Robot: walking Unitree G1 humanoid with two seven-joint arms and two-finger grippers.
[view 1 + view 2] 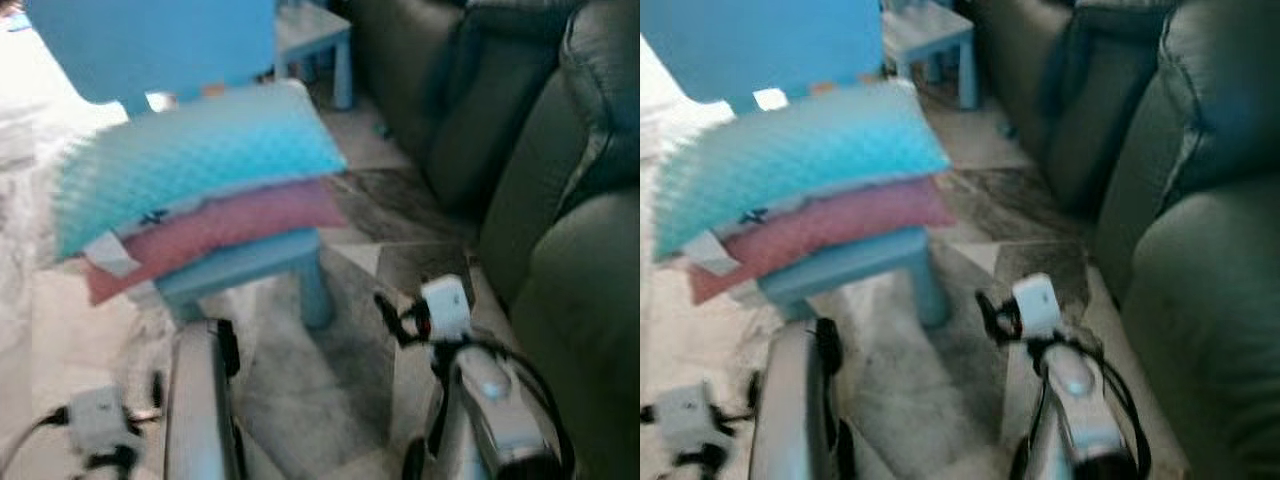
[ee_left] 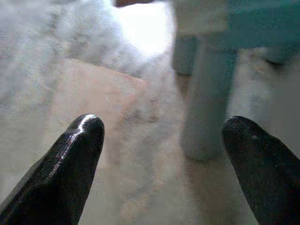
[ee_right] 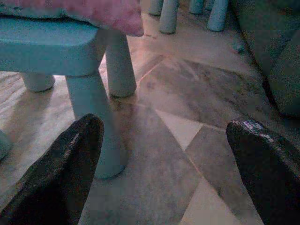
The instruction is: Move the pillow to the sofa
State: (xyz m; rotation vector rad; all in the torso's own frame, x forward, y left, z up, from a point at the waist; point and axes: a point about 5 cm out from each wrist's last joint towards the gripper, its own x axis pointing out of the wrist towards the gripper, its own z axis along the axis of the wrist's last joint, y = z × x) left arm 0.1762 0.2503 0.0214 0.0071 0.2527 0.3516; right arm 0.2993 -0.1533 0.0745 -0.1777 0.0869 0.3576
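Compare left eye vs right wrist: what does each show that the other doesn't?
Left eye alone: the blue top pillow lying on the chair, the chair's back, both arms held low. Right wrist alone: the right gripper open near the floor, and the rear chair legs under the seat. Shared: the pink pillow underneath, the blue seat and front leg, the patterned floor, the sofa, and the small table's legs.

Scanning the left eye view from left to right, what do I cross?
Left gripper low by the floor → pillows on the blue chair → right gripper → dark green sofa along the right edge.
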